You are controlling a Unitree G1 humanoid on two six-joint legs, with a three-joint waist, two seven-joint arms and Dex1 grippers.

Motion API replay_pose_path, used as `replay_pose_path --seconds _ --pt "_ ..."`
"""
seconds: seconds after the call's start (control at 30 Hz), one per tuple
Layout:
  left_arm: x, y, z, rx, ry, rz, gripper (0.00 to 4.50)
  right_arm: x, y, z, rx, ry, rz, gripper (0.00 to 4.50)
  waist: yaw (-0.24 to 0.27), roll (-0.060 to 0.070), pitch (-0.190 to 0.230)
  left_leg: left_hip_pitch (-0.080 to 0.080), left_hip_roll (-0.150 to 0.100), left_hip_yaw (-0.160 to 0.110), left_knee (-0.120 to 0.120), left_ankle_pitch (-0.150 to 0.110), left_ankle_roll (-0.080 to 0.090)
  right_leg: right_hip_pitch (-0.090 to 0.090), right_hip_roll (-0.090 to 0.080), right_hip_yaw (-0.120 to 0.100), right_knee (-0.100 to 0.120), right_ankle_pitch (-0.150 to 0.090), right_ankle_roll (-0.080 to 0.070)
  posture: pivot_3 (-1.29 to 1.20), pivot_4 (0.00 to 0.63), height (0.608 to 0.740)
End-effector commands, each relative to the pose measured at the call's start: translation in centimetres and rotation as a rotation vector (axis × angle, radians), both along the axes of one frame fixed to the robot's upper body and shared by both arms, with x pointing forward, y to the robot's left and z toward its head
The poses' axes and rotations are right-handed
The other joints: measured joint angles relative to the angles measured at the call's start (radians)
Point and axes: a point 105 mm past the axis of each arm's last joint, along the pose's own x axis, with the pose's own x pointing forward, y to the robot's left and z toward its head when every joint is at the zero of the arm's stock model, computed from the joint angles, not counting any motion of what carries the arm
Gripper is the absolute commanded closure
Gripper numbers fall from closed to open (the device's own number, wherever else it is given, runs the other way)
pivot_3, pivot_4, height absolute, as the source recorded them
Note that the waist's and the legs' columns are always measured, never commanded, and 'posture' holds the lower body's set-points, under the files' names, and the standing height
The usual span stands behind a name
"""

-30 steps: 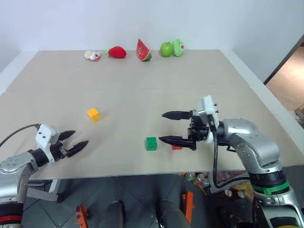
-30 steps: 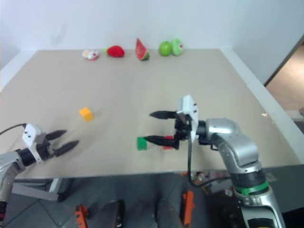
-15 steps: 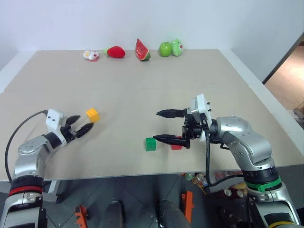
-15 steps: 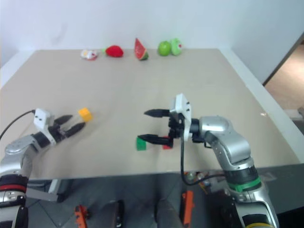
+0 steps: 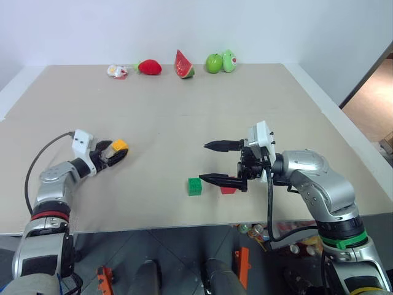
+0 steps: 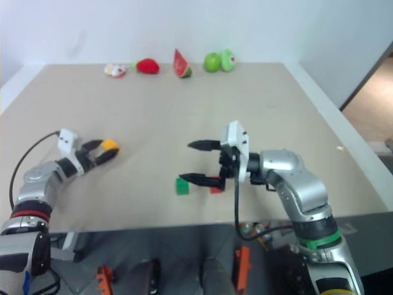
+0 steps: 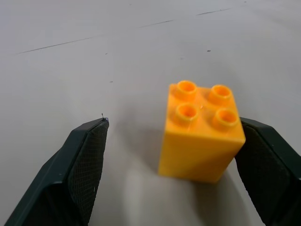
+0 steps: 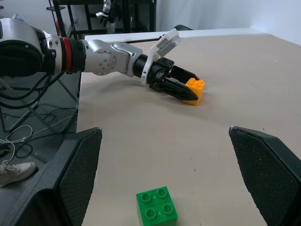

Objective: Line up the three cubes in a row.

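— Where do we find the cubes on the table (image 5: 184,117)?

— We see the left cube (image 5: 119,145) off to the left, between the left gripper's (image 5: 114,153) fingers (image 7: 84,155), touching one and apart from the other. The middle cube (image 5: 195,186) and the right cube (image 5: 228,189) lie near each other by the front edge.

— And the right gripper (image 5: 204,162)?

— We see it above that pair, its nearer finger partly hiding the right cube. The toy fruits (image 5: 185,65) line the far edge.
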Motion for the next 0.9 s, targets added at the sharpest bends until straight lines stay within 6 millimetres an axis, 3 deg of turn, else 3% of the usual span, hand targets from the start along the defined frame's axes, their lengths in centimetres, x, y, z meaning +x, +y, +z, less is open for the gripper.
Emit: replay_pose_path --seconds 0.03,0.17,0.2,0.3,0.43,0.57,0.7,0.9 --pt "0.1 -0.6 0.9 0.006 -0.042 -0.040 1.59 -0.5 -0.3 1.3 0.010 -0.057 -0.002 0.00 0.000 0.000 0.000 0.000 0.000 0.000 0.000 0.000 0.000 0.000 0.000 0.000 0.000 0.000 0.000 0.00 0.150 0.740" --pt "0.0 -0.7 0.7 0.009 -0.039 -0.052 3.01 -0.4 -0.5 1.3 0.008 -0.059 -0.011 0.00 0.000 0.000 0.000 0.000 0.000 0.000 0.000 0.000 0.000 0.000 0.000 0.000 0.000 0.000 0.000 0.00 0.150 0.740" --pt "0.0 -0.7 0.7 0.009 -0.040 -0.054 3.16 -0.4 -0.5 1.3 0.007 -0.060 -0.013 0.00 0.000 0.000 0.000 0.000 0.000 0.000 0.000 0.000 0.000 0.000 0.000 0.000 0.000 0.000 0.000 0.00 0.150 0.740" --pt "-0.1 -1.2 1.0 0.037 -0.050 -0.089 3.15 -0.3 -0.6 1.3 0.004 -0.060 -0.016 0.00 0.000 0.000 0.000 0.000 0.000 0.000 0.000 0.000 0.000 0.000 0.000 0.000 0.000 0.000 0.000 0.00 0.150 0.740" --pt "-1.5 -3.5 1.5 0.116 -0.074 -0.260 3.15 -0.6 -1.4 1.1 -0.029 -0.044 -0.001 0.00 0.000 0.000 0.000 0.000 0.000 0.000 0.000 0.000 0.000 0.000 0.000 0.000 0.000 0.000 0.000 0.00 0.150 0.740" --pt "-5.2 -6.3 1.1 0.181 -0.059 -0.492 3.15 -1.1 -2.9 1.1 -0.059 -0.022 0.008 0.00 -0.001 0.000 0.000 0.000 0.000 0.000 0.000 0.000 -0.001 0.001 0.000 0.001 0.000 -0.001 -0.001 0.00 0.150 0.740" --pt "-9.7 -9.0 0.0 0.206 0.005 -0.696 3.15 -1.5 -4.4 2.4 0.010 0.000 -0.010 0.00 -0.005 0.000 0.000 0.000 0.001 0.001 -0.002 -0.001 -0.001 -0.001 0.000 0.001 0.000 -0.002 -0.001 0.00 0.150 0.740" --pt "-10.5 -11.0 -0.5 0.178 0.025 -0.727 3.15 -1.7 -6.3 3.7 0.089 0.038 -0.059 0.00 0.000 0.000 0.000 0.002 0.003 0.000 -0.001 0.000 0.000 0.001 0.002 0.001 0.001 -0.001 -0.002 0.00 0.150 0.740"
